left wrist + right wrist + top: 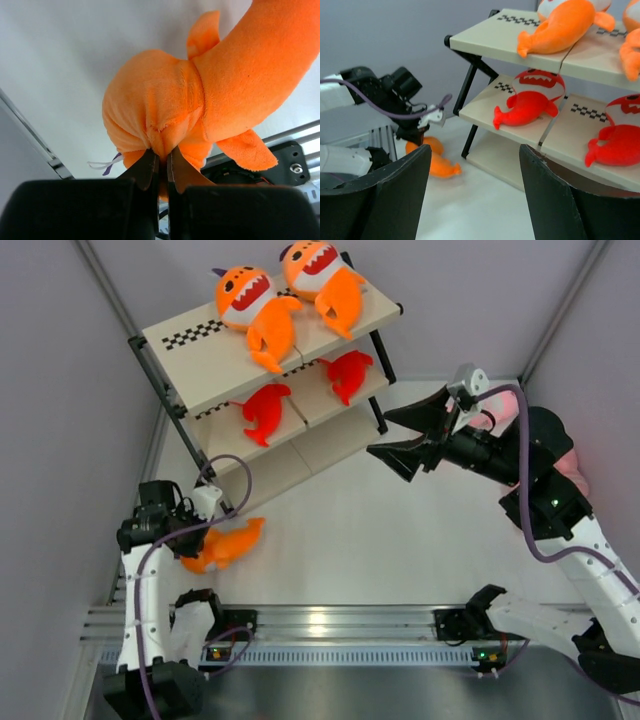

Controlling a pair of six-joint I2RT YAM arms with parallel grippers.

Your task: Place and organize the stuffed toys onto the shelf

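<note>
The shelf (200, 365) stands at the back left. Two orange sharks (255, 305) (325, 280) lie on its top board and two red sharks (265, 410) (347, 372) on the middle board. My left gripper (195, 540) is shut on a third orange shark (228, 545), low over the table by the shelf's near leg. In the left wrist view the jaws (162, 155) pinch a fold of its plush (165, 100). My right gripper (400, 435) is open and empty, right of the shelf and facing it (475, 150). Pale pink plush (500, 410) shows partly behind the right arm.
The bottom board (495, 155) of the shelf is bare. Grey walls close in on both sides. A metal rail (330, 625) with the arm bases runs along the near edge. White tabletop (370, 530) lies between the arms.
</note>
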